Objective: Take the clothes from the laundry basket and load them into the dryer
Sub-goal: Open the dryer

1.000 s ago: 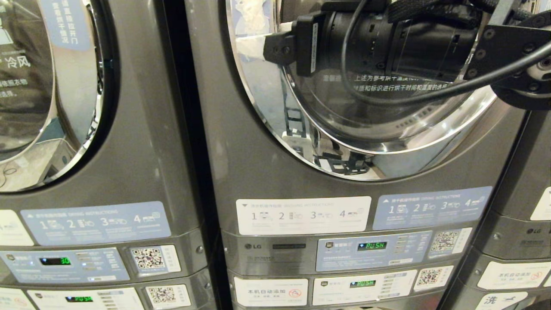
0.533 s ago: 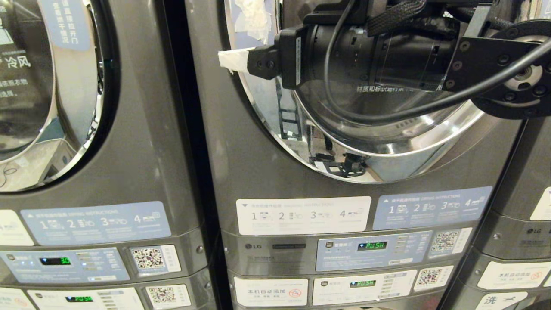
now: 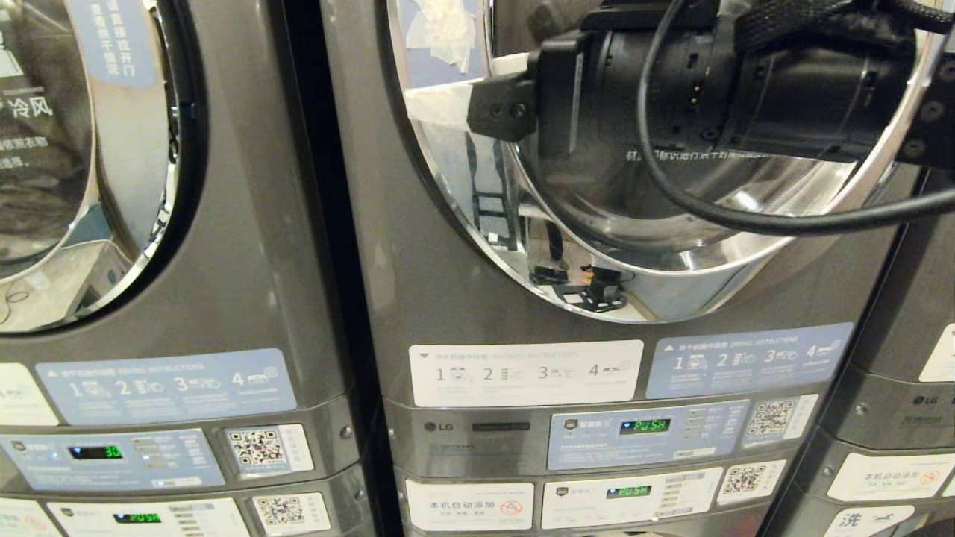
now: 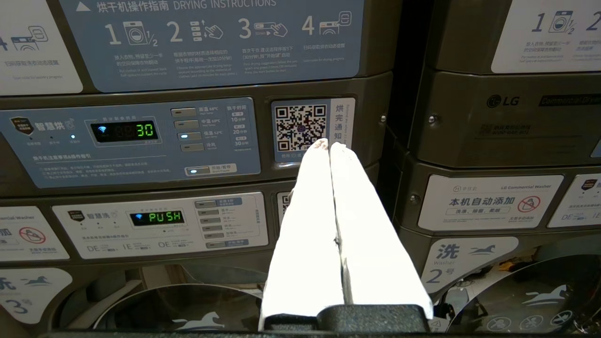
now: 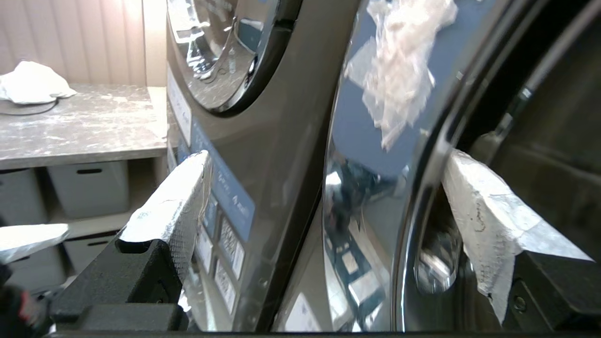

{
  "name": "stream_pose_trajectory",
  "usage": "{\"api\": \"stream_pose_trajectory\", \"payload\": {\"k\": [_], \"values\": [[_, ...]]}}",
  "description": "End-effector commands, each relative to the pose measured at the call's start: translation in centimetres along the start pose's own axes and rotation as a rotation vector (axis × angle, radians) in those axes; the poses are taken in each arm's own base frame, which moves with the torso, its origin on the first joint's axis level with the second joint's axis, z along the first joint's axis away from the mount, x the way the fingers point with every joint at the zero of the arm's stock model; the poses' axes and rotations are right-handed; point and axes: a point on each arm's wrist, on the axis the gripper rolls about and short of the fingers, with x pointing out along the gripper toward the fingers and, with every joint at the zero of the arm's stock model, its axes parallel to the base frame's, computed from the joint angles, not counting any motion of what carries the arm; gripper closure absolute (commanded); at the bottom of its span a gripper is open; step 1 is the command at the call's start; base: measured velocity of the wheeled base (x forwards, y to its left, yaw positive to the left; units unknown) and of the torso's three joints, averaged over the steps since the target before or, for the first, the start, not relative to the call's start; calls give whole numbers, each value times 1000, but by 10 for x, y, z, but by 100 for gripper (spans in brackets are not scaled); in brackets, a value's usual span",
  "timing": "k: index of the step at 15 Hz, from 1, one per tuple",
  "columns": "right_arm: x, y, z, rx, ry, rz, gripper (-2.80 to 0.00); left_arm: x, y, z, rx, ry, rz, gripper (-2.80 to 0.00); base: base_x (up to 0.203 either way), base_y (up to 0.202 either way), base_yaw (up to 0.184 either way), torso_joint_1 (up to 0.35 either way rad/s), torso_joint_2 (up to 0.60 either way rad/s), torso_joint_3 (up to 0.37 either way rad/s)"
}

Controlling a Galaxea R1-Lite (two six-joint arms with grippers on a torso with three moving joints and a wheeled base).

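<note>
- Dryer (image 3: 462,298), dark grey with an LG badge, filled the middle of the head view; its chrome-rimmed round glass door (image 3: 671,253) sat in the upper part of its front, with torn white tape (image 3: 444,30) stuck on the rim's upper left.
- Right tool (image 5: 324,197) was raised at the left edge of that door, its white-wrapped fingers (image 5: 178,197) spread wide apart and holding nothing.
- In the right wrist view, one finger lay outside the chrome rim, before the neighbouring machine's grey front, and the other finger (image 5: 479,206) lay on the far side of the rim, against the dark opening; whether either touched the rim could not be told.
- The right arm (image 3: 731,82) ran level across the door glass, a black cable (image 3: 746,216) looping below it.
- Left tool (image 4: 332,150) pointed at the control panels of the neighbouring machine to the dryer's left, near a QR sticker (image 4: 300,126), its white fingers pressed together and empty.
- Below the door, the dryer's display (image 3: 644,426) read "PUSH".
- A grey counter (image 5: 80,126) stood beyond the neighbouring machine, with a white bundle (image 5: 33,87) on it.
- The laundry basket was out of sight in all three views.
</note>
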Motion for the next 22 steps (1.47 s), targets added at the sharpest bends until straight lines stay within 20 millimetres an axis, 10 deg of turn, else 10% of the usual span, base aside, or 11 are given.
{"api": "stream_pose_trajectory", "payload": {"k": [1, 8, 22], "values": [[-29, 9, 16, -10, -30, 0, -280, 0, 0, 0, 0, 1, 0, 0, 0, 0, 0, 0, 0, 0], [-50, 18, 13, 22, -10, 22, -280, 0, 0, 0, 0, 0, 0, 0, 0, 0, 0, 0, 0, 0], [-4, 3, -22, 28, 24, -5, -280, 0, 0, 0, 0, 1, 0, 0, 0, 0, 0, 0, 0, 0]]}}
